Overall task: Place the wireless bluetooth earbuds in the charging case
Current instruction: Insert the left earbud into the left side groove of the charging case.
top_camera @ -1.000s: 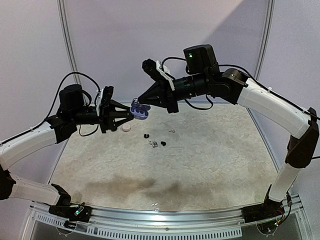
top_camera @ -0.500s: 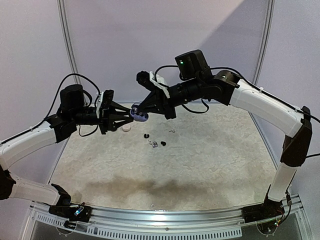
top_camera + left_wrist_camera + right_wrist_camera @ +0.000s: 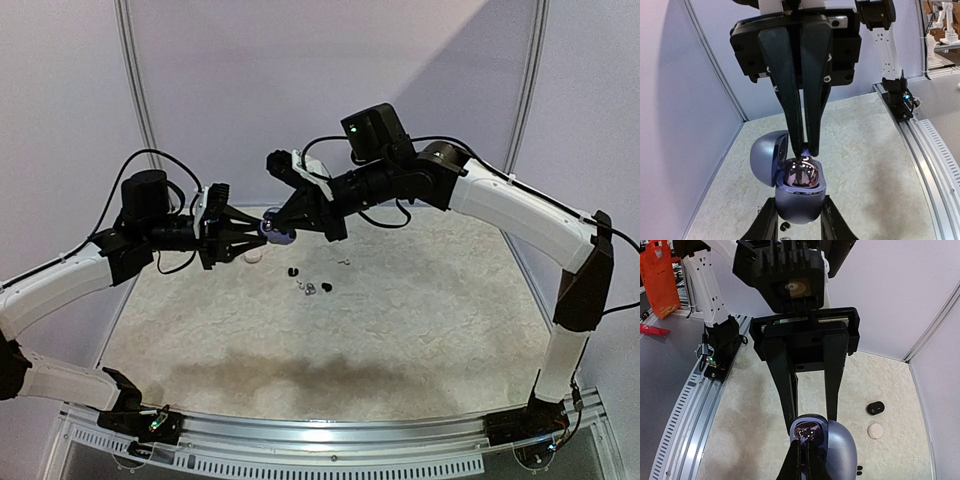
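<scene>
The left pincer [image 3: 796,215] clamps the base of an open purple charging case [image 3: 799,197] held up in the air above the desk [image 3: 400,320], its lid hinged back. The right pincer [image 3: 807,147], fingers pressed together, pokes its tips into the case's glossy inside. Several loose earbuds [image 3: 312,286] lie on the desk below, near a small white case [image 3: 875,430] and a black one [image 3: 875,407].
</scene>
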